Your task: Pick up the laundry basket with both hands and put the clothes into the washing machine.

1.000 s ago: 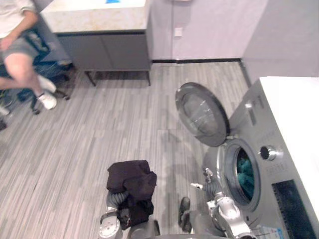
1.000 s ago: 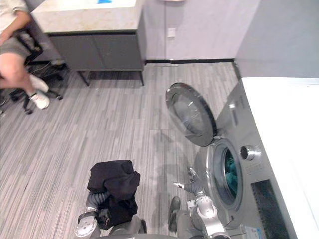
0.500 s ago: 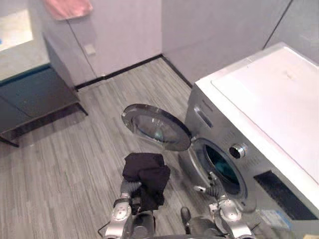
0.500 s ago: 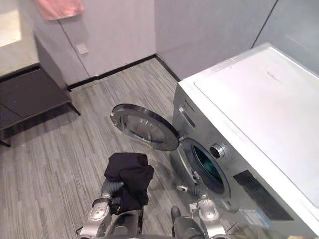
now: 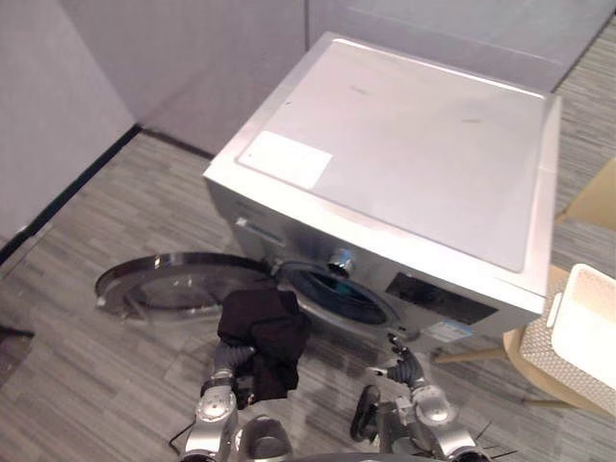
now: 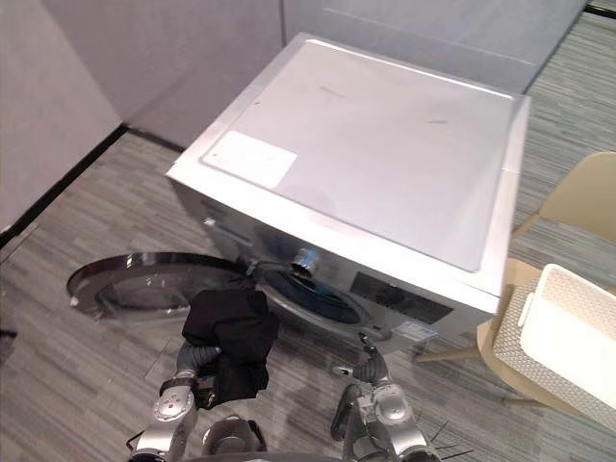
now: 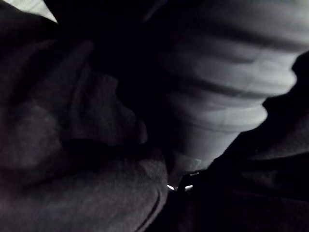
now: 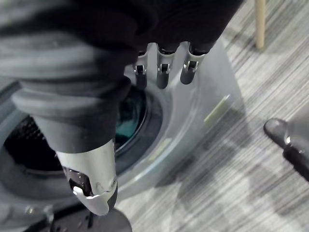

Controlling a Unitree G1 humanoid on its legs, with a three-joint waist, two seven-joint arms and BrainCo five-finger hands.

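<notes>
Grey plank floor point(image 5: 77, 385) runs up to a silver washing machine point(image 5: 404, 164), whose round door point(image 5: 173, 284) is swung wide open, low beside the left arm. A black garment point(image 5: 265, 327) is draped over the left hand point(image 5: 229, 356) just in front of the drum opening; the hand is closed on it. The right hand point(image 5: 404, 361) is empty, its fingers point(image 8: 161, 72) straight and apart, pointing at the opening, where teal cloth point(image 8: 128, 111) lies inside. A white laundry basket point(image 5: 577, 327) sits on a beige chair point(image 5: 592, 202), well apart from both hands.
</notes>
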